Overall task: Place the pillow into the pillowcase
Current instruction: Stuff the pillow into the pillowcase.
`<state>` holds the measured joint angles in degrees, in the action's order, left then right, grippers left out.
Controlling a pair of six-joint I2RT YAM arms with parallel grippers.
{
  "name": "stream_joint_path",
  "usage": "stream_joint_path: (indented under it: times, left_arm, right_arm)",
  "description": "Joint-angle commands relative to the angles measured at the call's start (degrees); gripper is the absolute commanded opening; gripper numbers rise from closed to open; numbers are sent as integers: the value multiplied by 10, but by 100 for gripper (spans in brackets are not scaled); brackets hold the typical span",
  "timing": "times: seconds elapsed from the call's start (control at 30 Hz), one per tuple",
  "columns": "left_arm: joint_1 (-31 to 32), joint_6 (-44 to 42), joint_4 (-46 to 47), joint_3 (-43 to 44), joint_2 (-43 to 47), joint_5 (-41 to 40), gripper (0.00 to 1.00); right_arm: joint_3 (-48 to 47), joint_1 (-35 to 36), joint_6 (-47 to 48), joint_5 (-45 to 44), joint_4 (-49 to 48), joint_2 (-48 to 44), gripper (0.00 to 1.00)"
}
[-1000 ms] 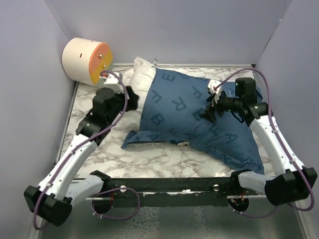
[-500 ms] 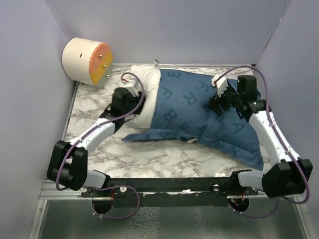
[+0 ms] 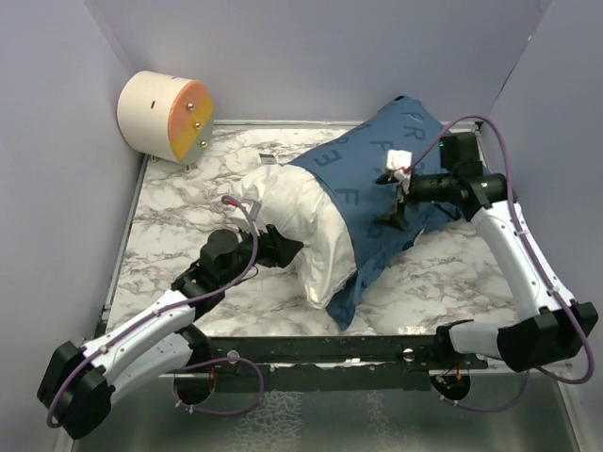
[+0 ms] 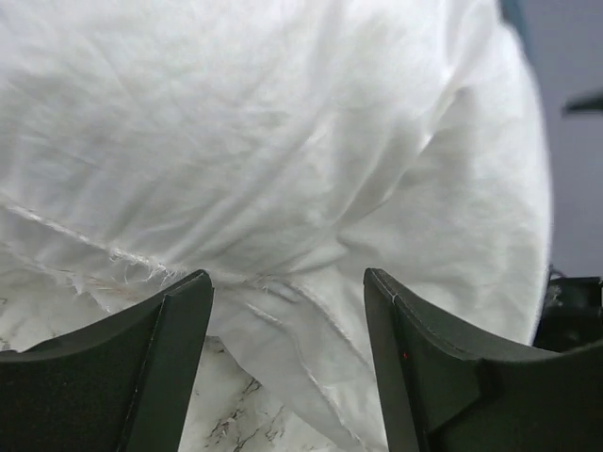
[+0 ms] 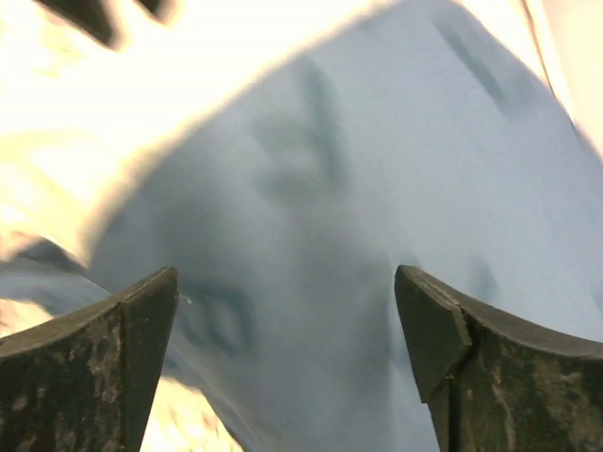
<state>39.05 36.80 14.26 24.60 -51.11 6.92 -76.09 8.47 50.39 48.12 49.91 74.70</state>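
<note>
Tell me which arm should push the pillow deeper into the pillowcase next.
Left, probably. The left gripper sits right at the exposed end of the pillow, jaws open around its white fabric. The right gripper hovers open over the pillowcase, better placed to hold the case.

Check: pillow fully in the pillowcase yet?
Partly in. The pillow's near-left end bulges bare and white out of the pillowcase; its far end is covered.

The pillow (image 3: pixel 301 226) lies mid-desk (image 3: pixel 179 207), its right part inside the pillowcase (image 3: pixel 377 179). A cylinder (image 3: pixel 162 115) sits at the far left corner.
</note>
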Motion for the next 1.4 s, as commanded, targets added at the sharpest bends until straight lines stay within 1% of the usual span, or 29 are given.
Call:
stream_joint_path:
  times: [0.0,0.03,0.1,0.13,0.17,0.27,0.3,0.4,0.47,0.53,0.57,0.6,0.63,0.7,0.73,0.8,0.83,0.93,1.03,1.13,1.2,1.37]
  left_arm:
    - [-5,19,-79,3,88,-71,68]
    - [-5,25,-108,6,101,-81,67]
    - [-5,38,-157,11,121,-96,63]
    - [-5,43,-181,15,127,-102,61]
    - [-5,47,-201,18,130,-109,59]
    - [-5,55,-244,30,129,-124,51]
    - [-5,56,-257,36,126,-131,50]
    - [-5,50,-292,49,120,-149,45]
    - [-6,50,-297,45,126,-152,42]
    - [-6,54,-290,34,132,-145,41]
    - [-6,56,-282,29,134,-139,40]
    - [-6,57,-275,25,133,-132,40]
    - [-6,58,-268,21,131,-125,40]
    - [-6,60,-251,18,123,-109,40]
    - [-6,60,-240,17,120,-102,40]
    - [-6,62,-222,12,113,-94,40]
    - [-6,62,-216,10,111,-92,42]
    - [-6,72,-179,-8,111,-79,47]
    - [-6,93,-124,-31,103,-54,52]
    - [-6,112,-60,-40,74,-29,54]
    - [-6,131,2,-48,44,-16,58]
    - [-6,174,160,-41,-74,1,62]
  right_arm:
    - [1,190,10,139,-24,-53,100]
    - [11,230,24,129,-53,-54,100]
    - [-22,285,101,123,-24,-6,100]
    - [-52,310,112,91,-16,28,100]
    - [-74,345,124,38,-17,54,100]
    - [-85,451,172,-142,-35,118,100]
    - [-85,465,175,-188,-46,137,100]
    - [-46,470,145,-322,-126,173,100]
    - [8,465,132,-414,-203,178,100]
    - [55,458,134,-479,-265,181,99]
    - [73,454,133,-507,-292,185,96]
    - [86,450,130,-531,-312,189,90]
    - [94,445,125,-546,-325,192,78]
    - [102,431,111,-560,-345,190,40]
    - [109,427,106,-566,-358,186,27]
    - [111,418,97,-564,-365,172,7]
    - [106,414,84,-555,-364,160,2]
    - [55,385,27,-472,-334,113,1]
    - [-37,335,-27,-366,-295,77,1]
    - [-124,275,-61,-272,-240,70,1]
    - [-135,239,-67,-225,-230,61,1]
    - [-76,189,-76,-169,-246,33,1]
